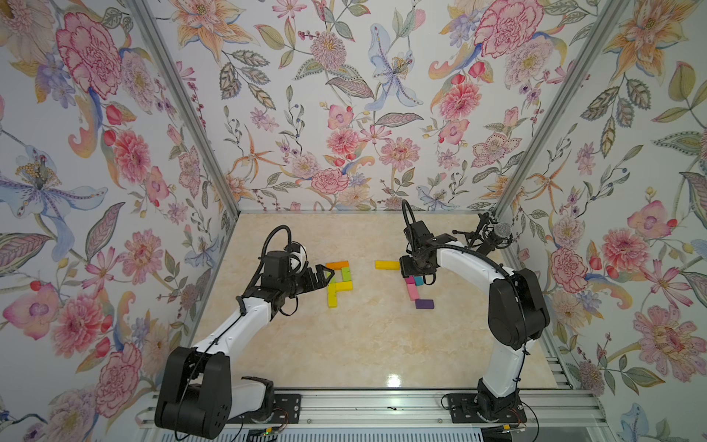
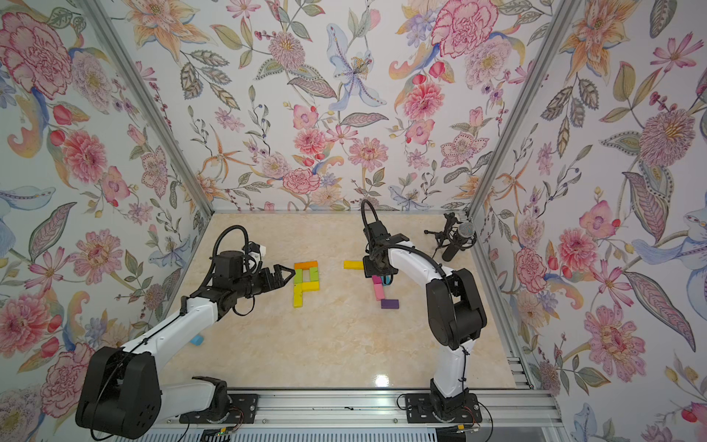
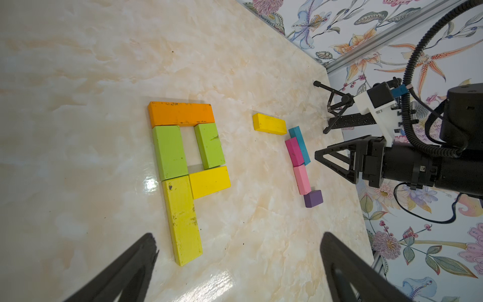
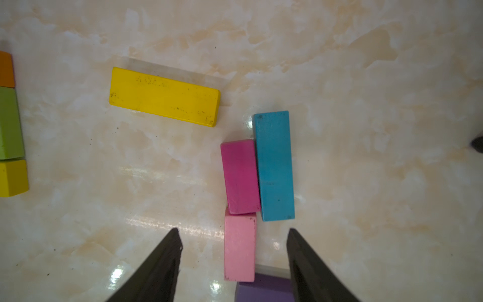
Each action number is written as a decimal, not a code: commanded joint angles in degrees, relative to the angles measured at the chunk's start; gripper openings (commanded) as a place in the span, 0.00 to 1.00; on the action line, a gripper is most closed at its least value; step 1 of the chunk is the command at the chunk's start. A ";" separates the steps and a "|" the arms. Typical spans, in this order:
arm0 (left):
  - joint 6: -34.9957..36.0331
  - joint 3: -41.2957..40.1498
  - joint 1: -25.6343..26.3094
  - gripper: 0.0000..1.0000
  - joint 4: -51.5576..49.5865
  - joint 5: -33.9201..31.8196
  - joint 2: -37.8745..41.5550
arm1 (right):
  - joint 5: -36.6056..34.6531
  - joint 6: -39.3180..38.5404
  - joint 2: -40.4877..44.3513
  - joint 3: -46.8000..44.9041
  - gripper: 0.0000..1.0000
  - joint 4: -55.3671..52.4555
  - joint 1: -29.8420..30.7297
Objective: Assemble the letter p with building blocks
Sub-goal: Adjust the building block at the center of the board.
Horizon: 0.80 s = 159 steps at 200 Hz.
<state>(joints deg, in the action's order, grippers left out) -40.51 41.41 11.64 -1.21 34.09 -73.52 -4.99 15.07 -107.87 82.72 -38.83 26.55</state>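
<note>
Bare table between loose yellow block and P-shaped blocks; its other side crowded by magenta block, teal block, right gripper

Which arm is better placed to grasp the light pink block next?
The right one seems better placed. The right pincer hangs just over the light pink block, with its jaws on either side. The left pincer is by the green blocks, farther away.

orange, green and yellow building blocks lie flat as a p; loose blocks nearby.
</note>
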 commanded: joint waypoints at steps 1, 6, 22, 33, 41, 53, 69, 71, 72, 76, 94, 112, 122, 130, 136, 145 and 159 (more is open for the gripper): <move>0.46 1.92 0.49 0.99 -0.32 -0.77 0.40 | 0.27 1.45 -0.37 -0.62 0.64 2.00 0.36; 0.57 1.92 0.45 0.99 -0.43 -0.86 0.39 | 0.31 1.41 -0.84 -0.63 0.64 2.14 0.41; 0.68 2.08 0.48 0.99 -0.46 -0.99 0.29 | 0.65 1.46 -2.27 -0.41 0.63 2.54 0.36; 0.68 2.25 0.49 1.00 -0.50 -1.21 0.09 | 1.18 1.29 -3.25 -0.10 0.63 2.74 0.36; 0.62 2.19 0.43 1.00 -0.46 -1.30 0.05 | 1.58 1.03 -4.08 0.32 0.62 2.85 0.37; 0.65 2.19 0.42 0.99 -0.47 -1.52 0.00 | 1.57 0.93 -5.25 0.80 0.62 2.79 0.26; 0.71 2.10 0.49 0.99 -0.47 -1.65 -0.33 | 1.74 0.80 -6.81 1.13 0.62 2.92 -0.03; 0.70 2.10 0.49 0.99 -0.48 -1.65 -0.32 | 1.81 0.83 -6.97 1.20 0.62 3.00 -0.01; 0.70 2.10 0.49 1.00 -0.47 -1.65 -0.36 | 1.82 0.75 -7.07 1.16 0.62 2.99 -0.05; 0.80 2.10 0.49 0.99 -0.47 -1.65 -0.40 | 1.84 0.68 -7.31 1.15 0.62 3.17 -0.07; 0.89 2.10 0.49 0.99 -0.59 -1.65 -0.67 | 1.56 0.55 -8.31 1.46 0.62 3.51 -0.20; 0.97 2.23 0.49 0.99 -0.70 -1.65 -0.84 | 1.61 0.49 -9.03 1.89 0.62 3.57 -0.42; 0.98 2.34 0.48 0.99 -0.69 -1.58 -0.93 | 1.89 0.36 -9.45 2.07 0.61 3.66 -0.51; 0.92 2.36 0.44 0.99 -0.64 -1.57 -1.04 | 2.04 0.24 -9.98 2.40 0.61 3.66 -0.63; 0.94 2.45 0.44 0.99 -0.64 -1.57 -1.10 | 2.17 0.16 -10.36 2.64 0.61 3.58 -0.85; 0.70 2.55 0.50 0.99 -0.49 -1.37 -1.23 | 2.51 0.13 -11.06 3.09 0.60 3.58 -1.09; 0.12 2.52 0.48 0.99 0.21 -0.57 -1.45 | 2.98 0.07 -11.80 3.65 0.57 3.50 -1.42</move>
<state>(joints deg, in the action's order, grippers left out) -40.47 42.19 11.64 -1.39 33.69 -74.15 -3.01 15.20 -117.10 84.68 -34.92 25.98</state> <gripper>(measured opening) 0.995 0.583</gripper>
